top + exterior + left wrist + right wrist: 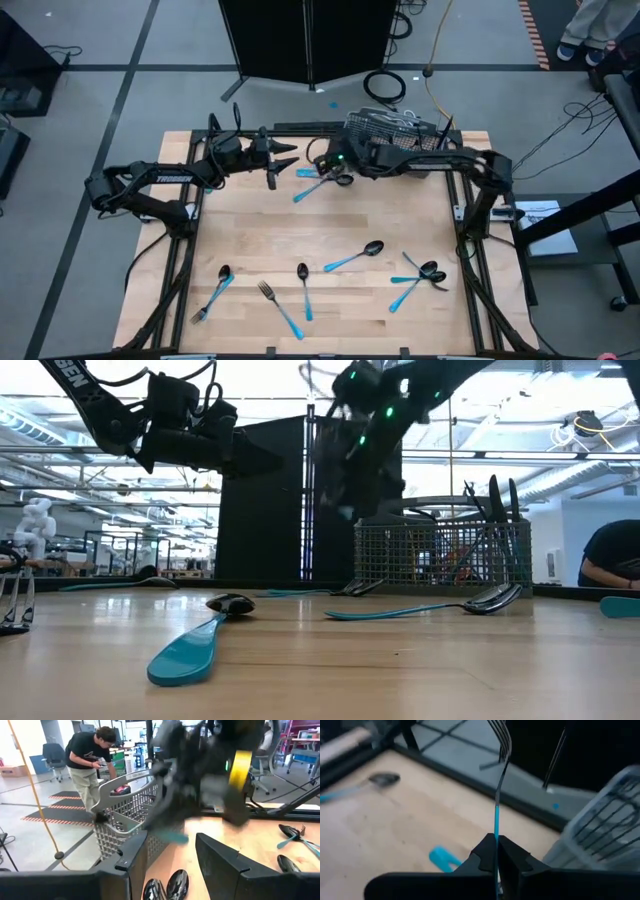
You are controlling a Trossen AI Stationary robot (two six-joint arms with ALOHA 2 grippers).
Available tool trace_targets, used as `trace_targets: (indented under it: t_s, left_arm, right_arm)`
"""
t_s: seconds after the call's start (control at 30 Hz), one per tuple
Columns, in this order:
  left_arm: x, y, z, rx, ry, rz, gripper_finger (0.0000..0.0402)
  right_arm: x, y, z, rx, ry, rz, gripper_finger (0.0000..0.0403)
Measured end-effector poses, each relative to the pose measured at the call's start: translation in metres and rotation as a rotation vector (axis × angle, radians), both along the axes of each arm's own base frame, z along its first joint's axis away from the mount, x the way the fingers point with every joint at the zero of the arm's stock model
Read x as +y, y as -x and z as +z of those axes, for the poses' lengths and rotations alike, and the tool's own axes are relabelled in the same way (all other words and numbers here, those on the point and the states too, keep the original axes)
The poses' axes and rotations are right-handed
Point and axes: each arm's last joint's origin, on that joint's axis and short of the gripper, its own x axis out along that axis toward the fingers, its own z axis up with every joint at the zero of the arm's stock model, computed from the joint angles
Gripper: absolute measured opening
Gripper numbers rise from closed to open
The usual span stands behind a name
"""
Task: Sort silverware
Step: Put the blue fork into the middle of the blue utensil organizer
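Left gripper (285, 160) hangs released at 11 o'clock, empty. Right gripper (496, 851), at 12 o'clock beside the basket (385, 128), grasps 1 fork (500, 780) by its blue handle. Some pieces already stand in the basket. About 9 still lie on the table (250, 230), mostly from 4 to 8 o'clock, so sorting looks under halfway.

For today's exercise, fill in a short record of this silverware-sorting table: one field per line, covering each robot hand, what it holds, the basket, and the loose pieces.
Right hand: shut on a fork by its blue handle, tines pointing away from the wrist, raised beside the basket
Left hand: open, empty, hanging above the far left of the table
Basket: grey wire mesh, far edge of the table, some dark utensils standing in it
Loose silverware: spoons and forks with light-blue handles scattered on the wood, mostly along the near side
Person: standing beyond the table, behind the basket
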Motion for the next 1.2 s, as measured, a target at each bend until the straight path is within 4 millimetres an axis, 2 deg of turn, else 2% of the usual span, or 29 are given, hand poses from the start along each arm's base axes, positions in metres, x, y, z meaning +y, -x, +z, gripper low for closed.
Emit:
trace_targets:
  t_s: [0.17,0.27,0.37,0.47,0.6,0.8,0.9,1.2]
  left_arm:
    - [0.000,0.000,-0.001,0.005,0.003,0.000,0.0161]
    - [0.000,0.000,-0.002,0.013,0.007,-0.001,0.0161]
    - [0.000,0.000,-0.002,0.019,0.009,-0.001,0.0161]
    - [0.000,0.000,-0.002,0.020,0.010,-0.001,0.0161]
    - [0.000,0.000,-0.002,0.019,0.009,-0.001,0.0161]
    - [0.000,0.000,-0.002,0.016,0.008,-0.001,0.0161]
    - [0.000,0.000,-0.002,0.014,0.014,-0.001,0.0161]
    - [0.000,0.000,-0.001,0.009,0.010,-0.002,0.0161]
  right_arm:
    - [0.006,0.030,0.037,0.013,0.097,-0.072,0.0001]
    - [0.010,0.057,0.047,0.007,0.138,-0.141,0.0001]
    - [0.018,0.087,0.048,-0.007,0.179,-0.206,0.0001]
    - [0.023,0.113,0.039,0.013,0.259,-0.271,0.0001]
    - [0.023,0.130,0.019,0.035,0.370,-0.267,0.0001]
    - [0.019,0.140,-0.011,0.121,0.519,-0.226,0.0000]
    - [0.017,0.148,-0.023,0.182,0.562,-0.294,0.0000]
    - [0.010,0.161,-0.041,0.221,0.553,-0.349,0.0000]
